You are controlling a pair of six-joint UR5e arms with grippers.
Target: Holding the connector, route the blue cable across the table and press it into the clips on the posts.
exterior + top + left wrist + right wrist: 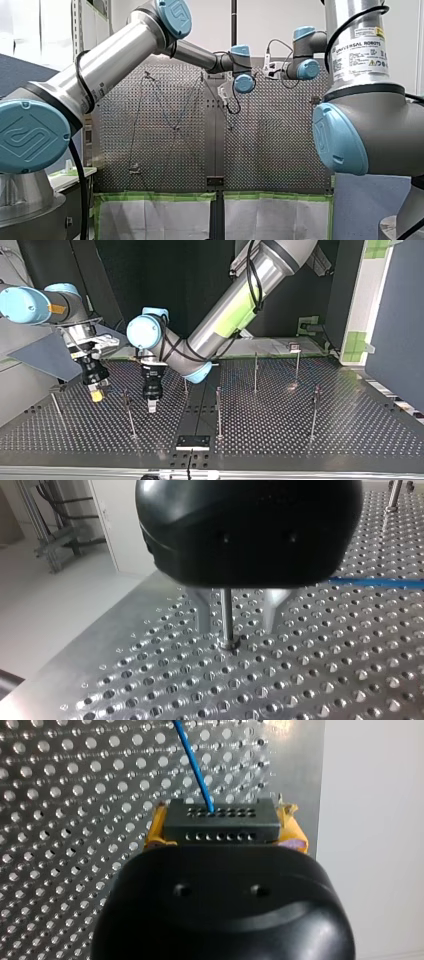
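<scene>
My right gripper [224, 831] is shut on a dark grey connector [220, 822], held between its yellow pads [156, 827]. A blue cable [195, 765] runs out of the connector over the perforated table. In the left wrist view my left gripper [235, 630] is open, its two metal fingers [202, 615] standing either side of a thin post [227, 617] without touching it. A stretch of blue cable [380, 583] passes beside that gripper. In the top view my left gripper [151, 404] hangs near the middle and my right gripper [96, 395] is to its left.
Several thin upright posts stand on the perforated table [350, 430], such as one [130, 415] by my left gripper, one [218, 412] at mid table and one [314, 412] further right. A small black block [192, 442] sits at the near edge.
</scene>
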